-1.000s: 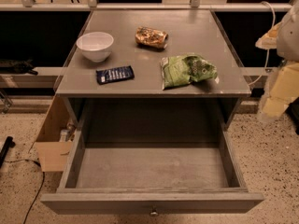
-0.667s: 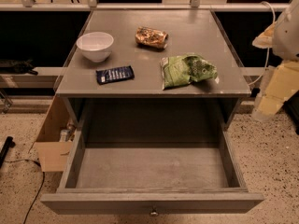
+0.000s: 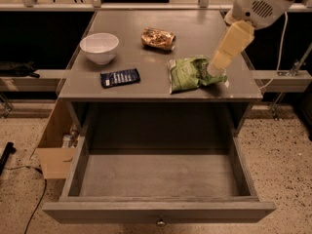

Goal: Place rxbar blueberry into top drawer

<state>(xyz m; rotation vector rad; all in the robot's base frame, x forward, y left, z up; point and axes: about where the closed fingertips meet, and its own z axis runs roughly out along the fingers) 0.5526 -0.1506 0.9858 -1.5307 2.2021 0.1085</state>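
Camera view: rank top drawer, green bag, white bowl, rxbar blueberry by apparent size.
1. top drawer
2. green bag
3. white bowl
4. rxbar blueberry, about as wide as the bowl but thinner
The tool sits at the green bag's right end.

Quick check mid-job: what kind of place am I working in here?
Probably an office snack station or test kitchen: a grey counter with its drawer open, a bowl and snack bar on top. The claw hangs over the green bag.
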